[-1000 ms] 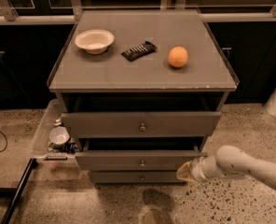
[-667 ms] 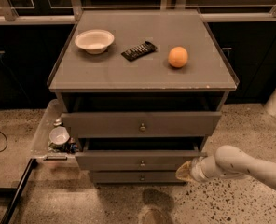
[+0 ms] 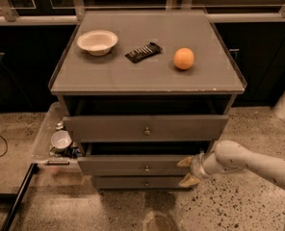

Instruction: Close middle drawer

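The middle drawer (image 3: pixel 128 165) is a low grey-brown front with a small round knob (image 3: pixel 147 168). It stands slightly out from the cabinet, with a dark gap above it. My gripper (image 3: pixel 187 171) is at the right end of this drawer front, reaching in from the right. It is open, with one yellowish fingertip (image 3: pixel 184 162) at the front's upper edge and the other near its lower edge. It holds nothing.
The taller top drawer (image 3: pixel 145 127) is pulled out further, above the middle one. The narrow bottom drawer (image 3: pixel 142 182) sits below. On the cabinet top (image 3: pixel 109 73) lie a white bowl (image 3: pixel 97 41), a dark snack bar (image 3: pixel 143 52) and an orange (image 3: pixel 184 58). A clear tray (image 3: pixel 46 134) with a cup stands left.
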Robot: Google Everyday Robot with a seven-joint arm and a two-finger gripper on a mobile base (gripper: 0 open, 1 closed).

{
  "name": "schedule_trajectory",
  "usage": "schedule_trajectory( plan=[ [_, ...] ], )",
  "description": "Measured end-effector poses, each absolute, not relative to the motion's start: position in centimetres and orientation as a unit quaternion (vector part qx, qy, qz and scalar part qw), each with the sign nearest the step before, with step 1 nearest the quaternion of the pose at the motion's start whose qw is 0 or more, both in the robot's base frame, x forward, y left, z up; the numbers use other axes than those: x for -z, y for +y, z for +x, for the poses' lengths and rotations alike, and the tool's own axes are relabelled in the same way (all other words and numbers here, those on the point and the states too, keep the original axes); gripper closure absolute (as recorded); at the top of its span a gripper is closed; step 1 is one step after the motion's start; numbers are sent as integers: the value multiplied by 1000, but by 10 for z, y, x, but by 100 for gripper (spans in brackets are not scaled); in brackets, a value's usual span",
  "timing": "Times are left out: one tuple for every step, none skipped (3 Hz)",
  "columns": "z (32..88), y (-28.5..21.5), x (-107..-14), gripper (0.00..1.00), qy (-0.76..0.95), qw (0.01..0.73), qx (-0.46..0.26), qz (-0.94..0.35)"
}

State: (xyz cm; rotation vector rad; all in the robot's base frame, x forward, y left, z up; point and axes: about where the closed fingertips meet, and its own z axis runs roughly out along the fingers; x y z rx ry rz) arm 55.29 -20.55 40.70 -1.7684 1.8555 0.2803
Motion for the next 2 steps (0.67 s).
schedule_trajectory(
  plan=[
    [554,-205,-407,0,691,278,-104,-659],
    [554,-205,-407,0,691,278,-104,-659]
  ],
)
